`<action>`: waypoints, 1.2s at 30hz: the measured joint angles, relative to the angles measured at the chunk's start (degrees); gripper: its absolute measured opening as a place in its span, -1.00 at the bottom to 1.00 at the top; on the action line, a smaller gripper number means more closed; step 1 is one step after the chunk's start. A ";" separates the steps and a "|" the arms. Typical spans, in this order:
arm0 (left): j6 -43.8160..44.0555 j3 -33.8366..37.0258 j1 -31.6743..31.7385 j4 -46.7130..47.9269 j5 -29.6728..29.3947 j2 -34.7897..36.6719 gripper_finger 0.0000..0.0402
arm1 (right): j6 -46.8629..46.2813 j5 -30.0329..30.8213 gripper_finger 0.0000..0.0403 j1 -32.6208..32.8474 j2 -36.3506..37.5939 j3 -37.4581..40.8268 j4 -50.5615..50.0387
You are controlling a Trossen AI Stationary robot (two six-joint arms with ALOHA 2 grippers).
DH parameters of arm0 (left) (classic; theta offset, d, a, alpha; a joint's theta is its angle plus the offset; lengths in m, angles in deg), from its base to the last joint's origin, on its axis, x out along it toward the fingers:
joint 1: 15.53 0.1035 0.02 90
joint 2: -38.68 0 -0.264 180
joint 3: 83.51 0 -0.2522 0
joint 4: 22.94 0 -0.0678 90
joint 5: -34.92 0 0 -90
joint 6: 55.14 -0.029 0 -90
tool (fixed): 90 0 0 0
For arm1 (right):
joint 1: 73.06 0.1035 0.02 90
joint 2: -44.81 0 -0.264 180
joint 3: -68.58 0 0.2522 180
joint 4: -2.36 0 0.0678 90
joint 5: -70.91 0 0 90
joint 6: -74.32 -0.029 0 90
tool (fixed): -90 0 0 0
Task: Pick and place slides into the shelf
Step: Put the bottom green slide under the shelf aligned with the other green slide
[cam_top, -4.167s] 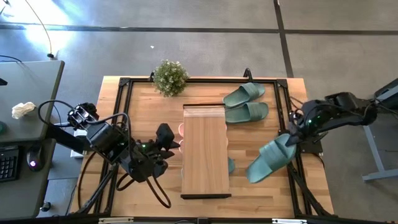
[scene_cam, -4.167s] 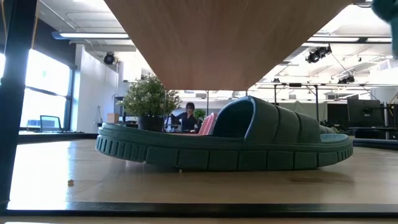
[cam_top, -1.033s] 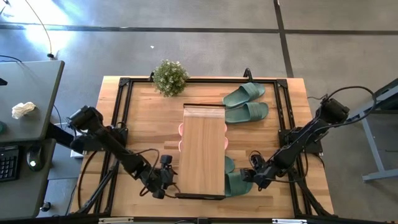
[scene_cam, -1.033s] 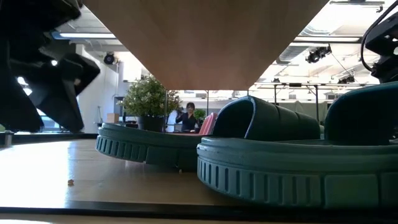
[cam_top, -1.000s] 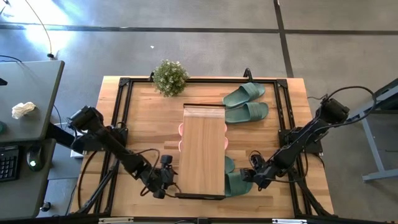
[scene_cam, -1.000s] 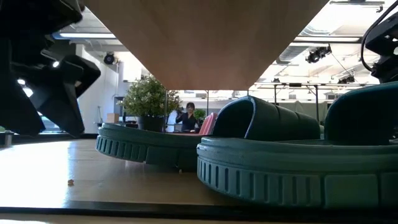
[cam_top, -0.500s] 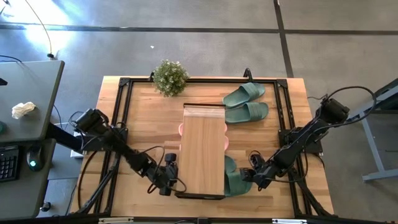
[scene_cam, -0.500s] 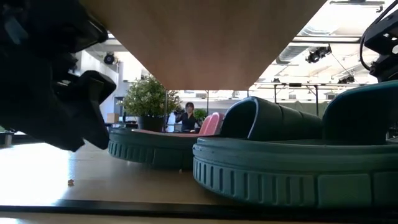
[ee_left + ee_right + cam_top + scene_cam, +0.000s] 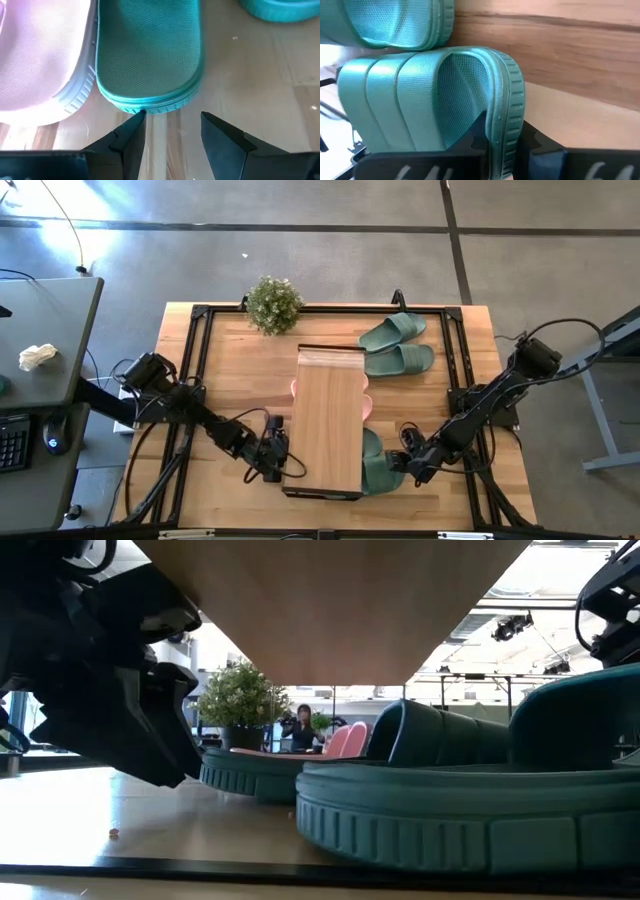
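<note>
High view: the shelf [image 9: 329,420] lies lengthwise on the table [image 9: 230,370]. 2 green slides [image 9: 398,346] sit beside its far right corner, pink slides [image 9: 296,387] peek from under its left edge, and a plant [image 9: 273,304] stands behind. The left gripper [image 9: 283,457] is at the shelf's near left side; the right gripper [image 9: 404,464] meets a green slide [image 9: 380,468] at the near right.

Low view: 2 green slides [image 9: 470,810] lie under the shelf plank.

Left wrist view: the fingers [image 9: 131,132] stand spread, one tip touching a green slide's heel [image 9: 150,60], beside a pink one [image 9: 45,60].

Right wrist view: the fingers pinch the green slide's rim [image 9: 502,125].
</note>
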 joint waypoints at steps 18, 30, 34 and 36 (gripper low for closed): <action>0.61 -0.09 -4.63 0.43 -2.64 0.07 -0.13 | 1.07 1.28 -0.13 -0.04 -0.04 0.02 1.60; -0.30 -0.09 -4.68 0.56 -2.42 0.07 -0.13 | 1.50 1.25 -0.04 0.04 0.71 0.02 -1.95; -0.37 -0.09 -4.68 0.56 -2.25 0.07 -0.13 | 1.52 1.20 -0.04 0.04 3.14 0.02 -5.08; -0.45 -0.09 -4.68 0.56 -2.24 0.07 -0.13 | 1.51 1.20 -0.04 0.04 5.02 0.00 -7.44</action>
